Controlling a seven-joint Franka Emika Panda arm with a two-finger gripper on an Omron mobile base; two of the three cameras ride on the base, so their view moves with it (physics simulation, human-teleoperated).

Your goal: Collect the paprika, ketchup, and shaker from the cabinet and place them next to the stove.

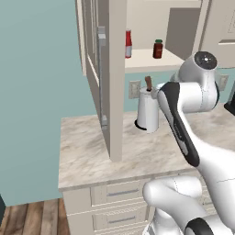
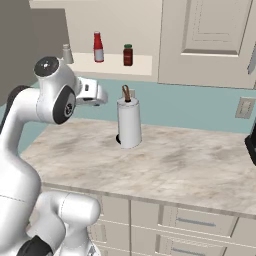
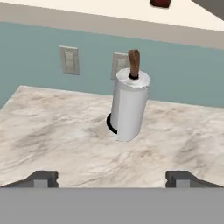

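Observation:
The cabinet stands open, and on its shelf sit the small grey shaker, the slim red ketchup, and the squat dark red paprika. From the left I see the ketchup and paprika past the open door. My gripper is open and holds nothing. It hovers over the counter below the shelf, in front of the jars. The paprika's base shows at the hand view's top edge. The stove is out of view.
A white paper towel roll on a dark base with a brown post stands on the marble counter, straight ahead of the hand. Wall outlets sit behind it. A dark object is cut off at the right edge.

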